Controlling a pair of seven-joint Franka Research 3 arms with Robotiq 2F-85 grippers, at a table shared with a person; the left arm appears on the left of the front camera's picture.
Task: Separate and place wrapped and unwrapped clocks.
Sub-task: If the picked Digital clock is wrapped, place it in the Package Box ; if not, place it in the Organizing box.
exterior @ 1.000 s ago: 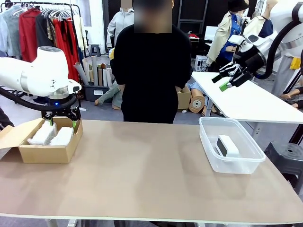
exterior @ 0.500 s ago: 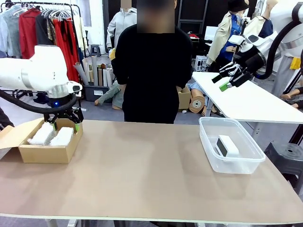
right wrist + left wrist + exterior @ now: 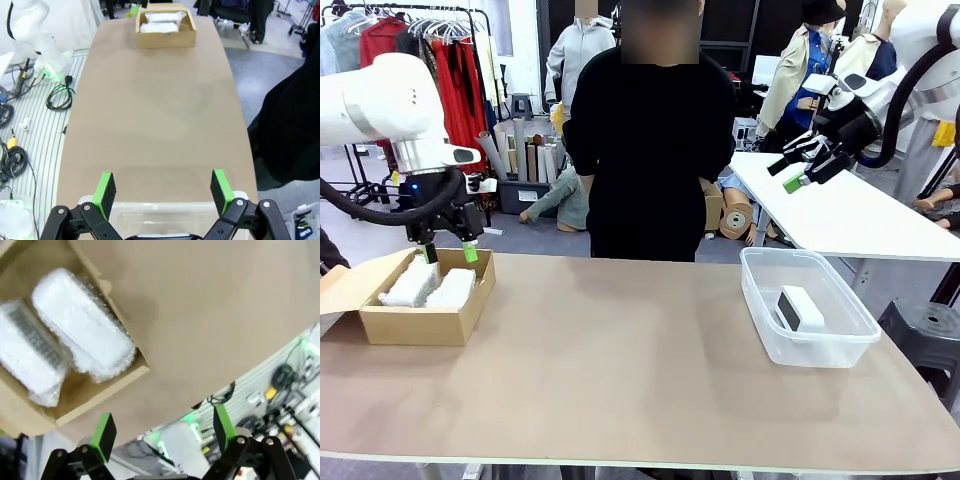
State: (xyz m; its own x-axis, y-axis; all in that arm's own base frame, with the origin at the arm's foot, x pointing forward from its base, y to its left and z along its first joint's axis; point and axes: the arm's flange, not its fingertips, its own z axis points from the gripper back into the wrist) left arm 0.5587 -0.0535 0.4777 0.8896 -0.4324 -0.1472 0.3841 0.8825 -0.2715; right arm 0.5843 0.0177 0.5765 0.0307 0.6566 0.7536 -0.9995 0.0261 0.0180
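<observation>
This looks like a robot lab set up inside a garment workroom. Beyond the left gripper [image 3: 447, 254], a clothes rack [image 3: 390, 50] carries red, black and pale garments, with rolls of material [image 3: 520, 155] standing on the grey floor. Past the right gripper [image 3: 795, 172] stands a 2nd white table [image 3: 840, 215]. Under the left gripper's spread jaws, loose cables [image 3: 15, 150] trail over ribbed floor matting [image 3: 40, 145] beside the brown table [image 3: 150, 110].

Bright even indoor light, soft shadows lying on table [image 3: 620, 350]; left wrist view smearing, edges bending.
</observation>
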